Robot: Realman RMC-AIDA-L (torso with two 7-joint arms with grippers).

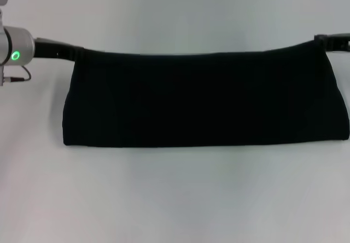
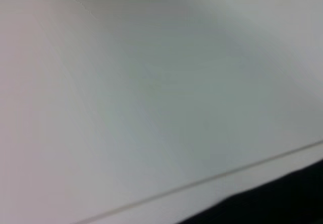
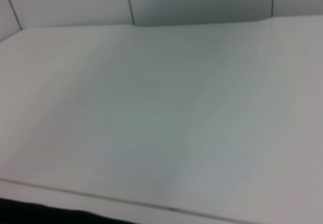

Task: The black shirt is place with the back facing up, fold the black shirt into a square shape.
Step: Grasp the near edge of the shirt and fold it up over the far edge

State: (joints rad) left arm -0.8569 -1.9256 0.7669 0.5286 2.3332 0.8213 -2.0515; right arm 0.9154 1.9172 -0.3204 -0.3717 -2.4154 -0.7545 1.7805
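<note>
Both grippers pinch the shirt [image 1: 205, 98] by its upper corners, left gripper [image 1: 76, 51] and right gripper [image 1: 320, 39] well apart, so the cloth hangs taut between them, its lower edge on the table [image 1: 175, 199], ready for folding over.

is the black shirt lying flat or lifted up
Lifted: the left gripper and right gripper hold the black shirt by its top corners, sagging between.
</note>
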